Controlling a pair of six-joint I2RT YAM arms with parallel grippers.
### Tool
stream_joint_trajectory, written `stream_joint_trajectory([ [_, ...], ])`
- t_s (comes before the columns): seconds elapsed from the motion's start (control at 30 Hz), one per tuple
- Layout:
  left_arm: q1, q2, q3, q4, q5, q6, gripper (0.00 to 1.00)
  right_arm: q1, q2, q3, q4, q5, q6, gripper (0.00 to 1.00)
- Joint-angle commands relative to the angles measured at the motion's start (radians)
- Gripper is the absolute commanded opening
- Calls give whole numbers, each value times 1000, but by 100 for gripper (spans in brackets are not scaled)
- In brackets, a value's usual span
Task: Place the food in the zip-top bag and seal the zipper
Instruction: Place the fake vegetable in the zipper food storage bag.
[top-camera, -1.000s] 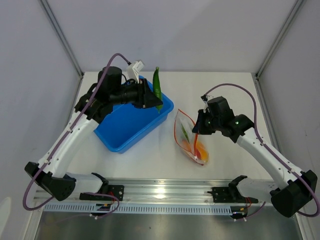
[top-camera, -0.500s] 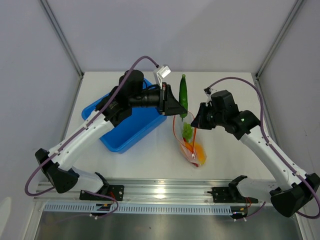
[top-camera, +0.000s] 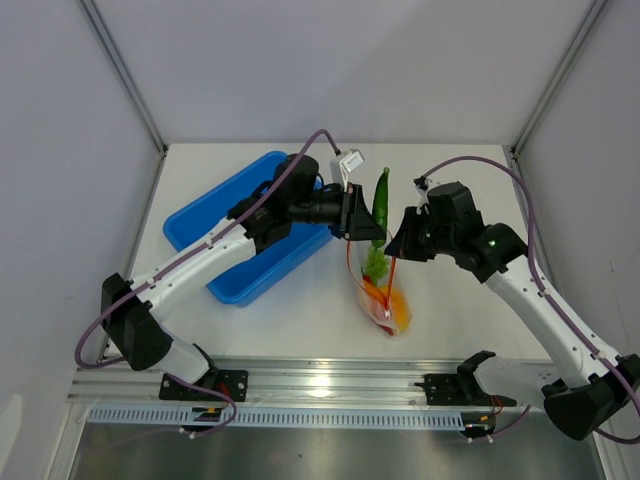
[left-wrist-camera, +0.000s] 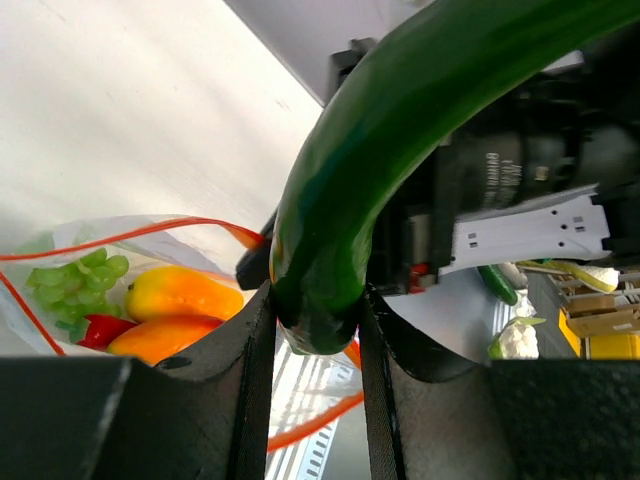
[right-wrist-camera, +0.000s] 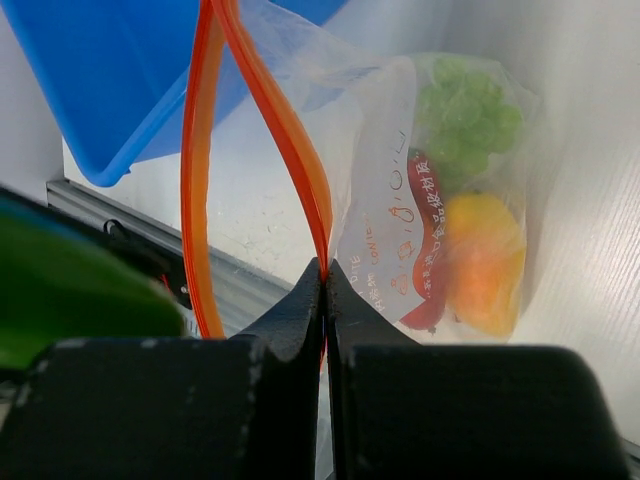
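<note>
— Top external, centre of frame: pepper (top-camera: 381, 192) upright, lower end clamped in left gripper (top-camera: 366, 228), jaws narrow around it.
— Feel of it?
— Probably stiff, light and glossy, so apt to slip. Best gripped across the thick end, as now.
— And bag (top-camera: 392, 300)?
— Lower centre, just below pepper, mouth gaping. Chili (right-wrist-camera: 432, 240), green grapes and orange piece (right-wrist-camera: 485, 255) already inside. Likely thin, floppy, crinkly; worth holding only by zipper (right-wrist-camera: 205, 150).
— Right gripper (right-wrist-camera: 325, 285)?
— Pinched tight on one strip of zipper, lower middle of right wrist view, holding that lip up. Pepper at far left there, beside the zipper loop, not yet inside.
</note>
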Motion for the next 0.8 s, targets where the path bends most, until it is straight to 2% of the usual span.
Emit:
stream_joint_trajectory([
  [0.0,-26,13,-8,50,-37,10,1,-7,-35,17,4,-16,10,0],
  [0.33,-48,10,-115,90,-56,-13,2,-34,-55,14,-2,-21,9,0],
  [0.37,-51,8,-124,90,-58,-12,4,-38,-56,14,-2,-23,7,0],
  [0.53,-61,4,-136,84,-56,8,31,-50,-61,14,-1,-32,9,0],
  [0.67,-66,1,-146,73,-56,16,40,-70,-62,13,4,-42,9,0],
  [0.77,-66,-11,-161,84,-58,19,53,-76,-62,10,7,-49,10,0],
])
